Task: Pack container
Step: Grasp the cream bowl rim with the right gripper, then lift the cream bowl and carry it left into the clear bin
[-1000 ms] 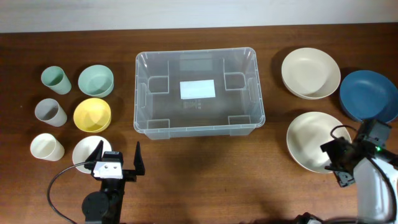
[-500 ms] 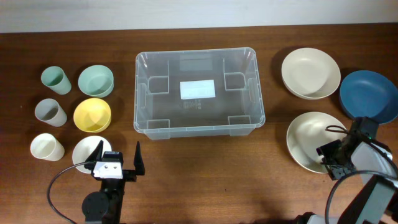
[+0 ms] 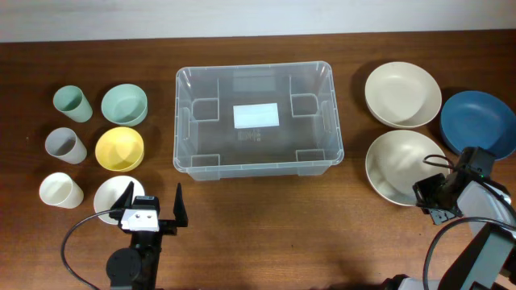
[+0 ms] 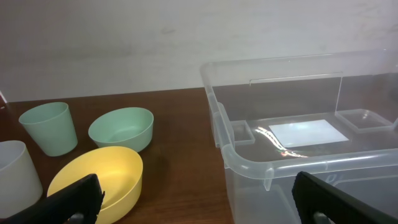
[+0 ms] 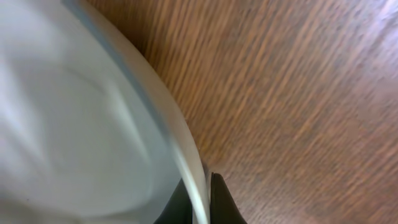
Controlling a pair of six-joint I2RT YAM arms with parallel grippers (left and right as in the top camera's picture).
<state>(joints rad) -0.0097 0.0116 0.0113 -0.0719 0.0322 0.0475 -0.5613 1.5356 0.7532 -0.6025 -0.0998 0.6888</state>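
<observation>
A white rectangular label (image 3: 256, 115) is seen on the base of the large clear plastic rectangular container (image 3: 256, 166); no writing can be made out on it. The container is set at the middle of the dark brown wood-grain surface (image 3: 258, 234), its long sides running left to right. A pale plain wall (image 3: 258, 16) is seen beyond the far edge.

The left fingers (image 3: 180, 211) are spread wide and hold nothing, near the front edge, beside a white round bowl (image 3: 109, 196). The right fingers (image 5: 221, 200) are pinched shut on the near rim of a cream round bowl (image 3: 399, 165) to the right of the container.

A yellow bowl (image 3: 119, 148), a mint-green bowl (image 3: 124, 105) and three cups are grouped on the left. A second cream bowl (image 3: 402, 94) and a dark blue plate (image 3: 477, 123) are placed on the far right.
</observation>
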